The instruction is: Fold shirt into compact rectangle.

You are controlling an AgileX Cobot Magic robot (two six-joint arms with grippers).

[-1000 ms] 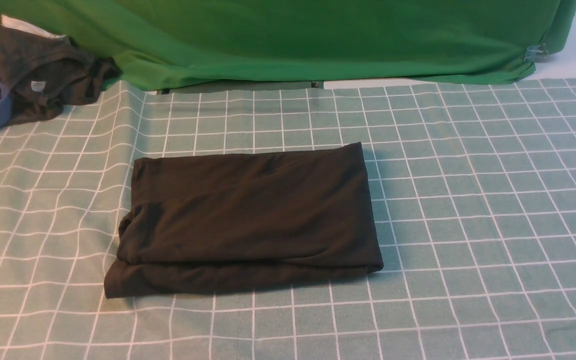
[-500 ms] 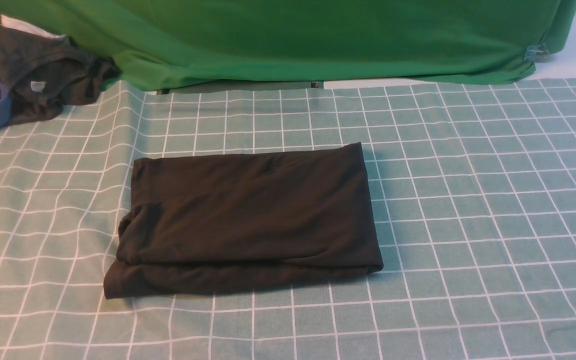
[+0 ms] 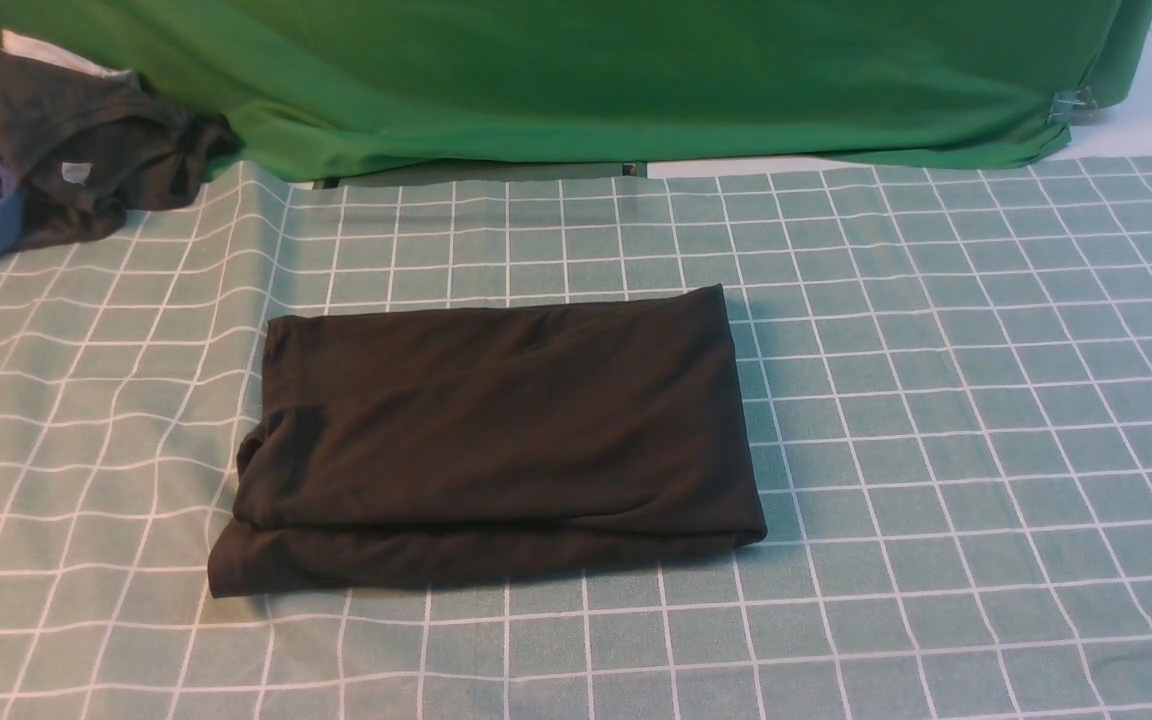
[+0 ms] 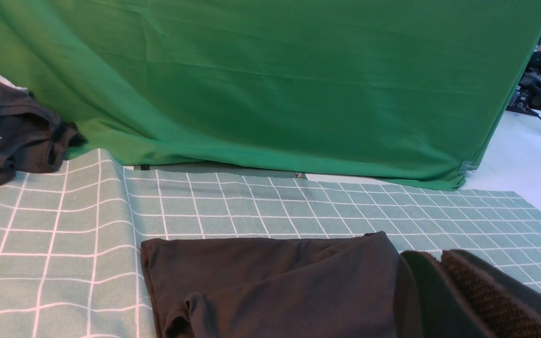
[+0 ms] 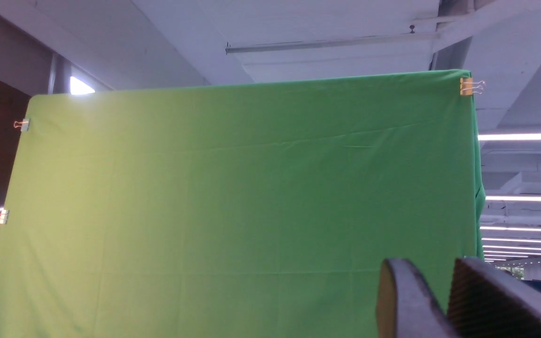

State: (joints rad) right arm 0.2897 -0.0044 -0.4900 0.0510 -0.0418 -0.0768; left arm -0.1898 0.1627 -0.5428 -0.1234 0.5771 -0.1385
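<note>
Shirt (image 3: pixel 491 440) folded, unmoved; left claw (image 4: pixel 439 263) closed, right claw (image 5: pixel 439 291) slightly parted, empty.

A big green cloth (image 5: pixel 233 206) is hanging flat, and small clips (image 5: pixel 470 87) are holding its edges. The right tool (image 5: pixel 439 291) is poking up in front, its jaws sitting slightly apart, holding nothing.

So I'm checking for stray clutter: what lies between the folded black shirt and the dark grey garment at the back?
Only bare checked tablecloth, rumpled into a ridge there. The front view shows nothing else between the shirt and the dark grey garment.
</note>
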